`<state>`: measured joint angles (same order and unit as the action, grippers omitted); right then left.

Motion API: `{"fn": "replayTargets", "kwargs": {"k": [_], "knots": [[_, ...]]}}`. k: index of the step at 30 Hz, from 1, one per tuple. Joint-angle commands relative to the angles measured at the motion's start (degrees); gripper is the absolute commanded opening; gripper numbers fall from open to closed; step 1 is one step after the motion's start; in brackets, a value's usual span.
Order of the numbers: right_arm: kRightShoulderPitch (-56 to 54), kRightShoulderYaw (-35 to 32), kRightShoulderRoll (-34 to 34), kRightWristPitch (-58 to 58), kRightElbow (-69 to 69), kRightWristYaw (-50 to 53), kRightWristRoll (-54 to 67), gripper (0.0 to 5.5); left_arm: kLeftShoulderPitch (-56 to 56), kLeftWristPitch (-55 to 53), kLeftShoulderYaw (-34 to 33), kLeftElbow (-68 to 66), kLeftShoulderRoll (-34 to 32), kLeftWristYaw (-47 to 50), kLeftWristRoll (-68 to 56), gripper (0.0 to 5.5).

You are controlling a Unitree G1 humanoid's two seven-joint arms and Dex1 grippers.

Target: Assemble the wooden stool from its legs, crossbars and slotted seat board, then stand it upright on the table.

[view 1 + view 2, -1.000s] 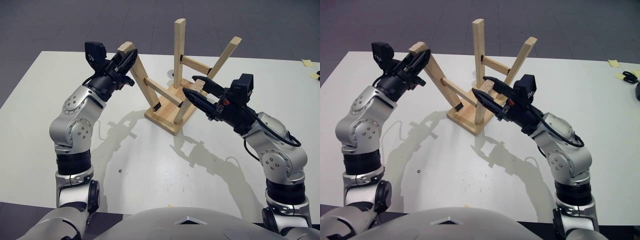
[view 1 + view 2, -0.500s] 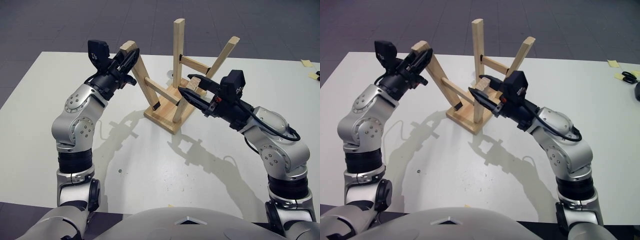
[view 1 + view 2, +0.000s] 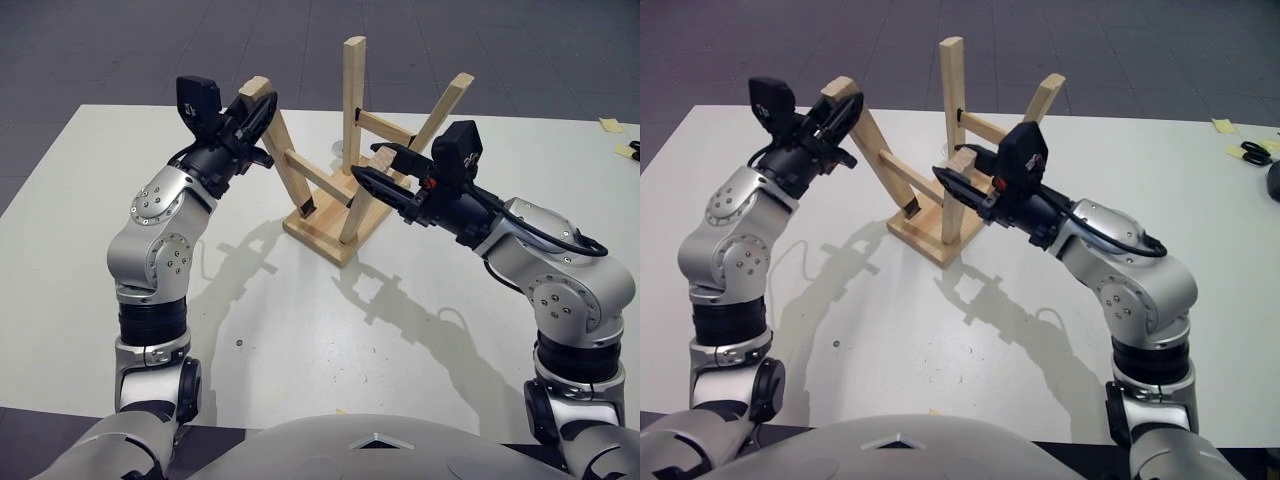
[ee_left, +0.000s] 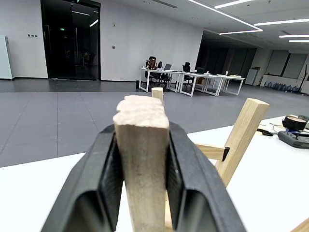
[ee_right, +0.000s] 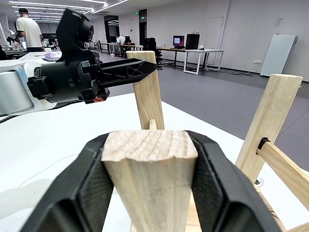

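I observe the stool [image 3: 345,170] inverted near the middle of the white worktop [image 3: 300,340], legs pointing up. The seat board [image 3: 322,232] is its lowest part and meets the worktop; I cannot tell whether it lies fully flat.

Nearest me, the right claw [image 3: 368,163] is clenched on the top end of the near leg [image 5: 149,159]. One finger presses each side face of the wood, and the cut end stands just proud of the fingertips. This leg leans away from the claw, down to the seat board.

Farther back on the left side, the left claw [image 3: 260,122] is clamped on the top end of the left leg [image 4: 142,145], likewise gripping it from both sides. That leg slopes down and inward to the board. A crossbar [image 3: 322,180] joins it to the near leg.

Beyond both claws, the rear leg [image 3: 352,100] stands close to vertical and the far right leg [image 3: 445,105] splays outward. A second crossbar [image 3: 388,127] links them. Neither claw touches these two legs.
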<state>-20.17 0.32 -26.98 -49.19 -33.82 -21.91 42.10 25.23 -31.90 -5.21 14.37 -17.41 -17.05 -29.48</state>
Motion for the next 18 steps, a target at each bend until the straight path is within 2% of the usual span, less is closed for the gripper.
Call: {"fn": "replayTargets", "kwargs": {"k": [1, 18], "knots": [[2.2, 0.8, 0.4, -7.8, 4.0, 3.8, 0.1, 2.11, -1.8, -2.8, 2.7, -1.6, -0.5, -2.8, 0.1, 1.02], [3.1, -0.7, 2.4, -7.5, 3.8, 5.9, -0.7, 2.11, -0.2, -6.9, 5.0, 4.6, -0.6, -5.4, -3.3, 1.02]]}}
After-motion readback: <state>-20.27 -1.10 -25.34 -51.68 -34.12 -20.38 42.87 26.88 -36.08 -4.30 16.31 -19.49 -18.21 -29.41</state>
